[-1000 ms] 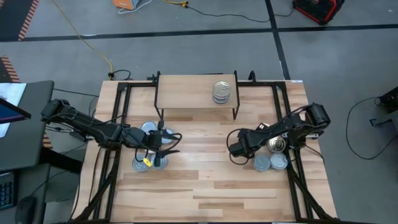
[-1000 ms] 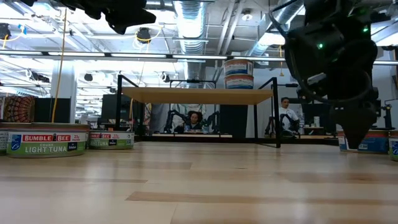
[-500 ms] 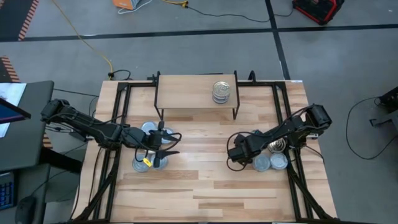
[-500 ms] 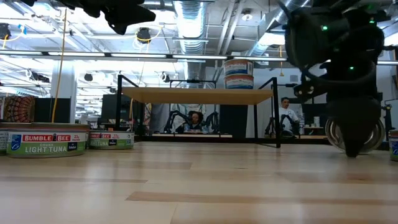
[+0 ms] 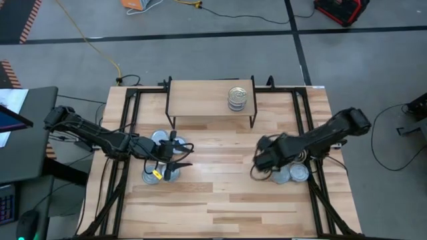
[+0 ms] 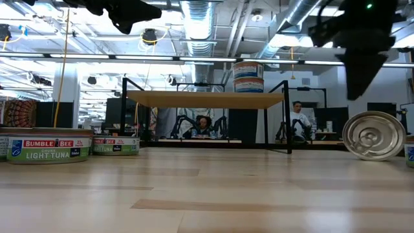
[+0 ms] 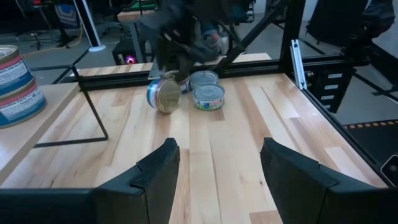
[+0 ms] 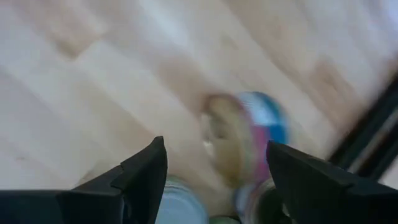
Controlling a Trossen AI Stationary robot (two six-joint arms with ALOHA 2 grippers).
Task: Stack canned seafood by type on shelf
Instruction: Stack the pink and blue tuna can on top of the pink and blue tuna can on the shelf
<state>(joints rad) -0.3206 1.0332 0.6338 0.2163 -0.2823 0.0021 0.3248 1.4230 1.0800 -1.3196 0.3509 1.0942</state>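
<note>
Tabletop (image 5: 220,193) seen from above hides what the low view shows — a tin (image 6: 374,135) on edge — beneath the empty, parted right gripper (image 5: 261,160).

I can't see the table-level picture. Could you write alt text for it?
A silver-topped tin stands on its edge on the wooden table at far right, below a dark robot arm. Far left sit flat tuna tins; behind, the shelf carries two stacked tins.
</note>
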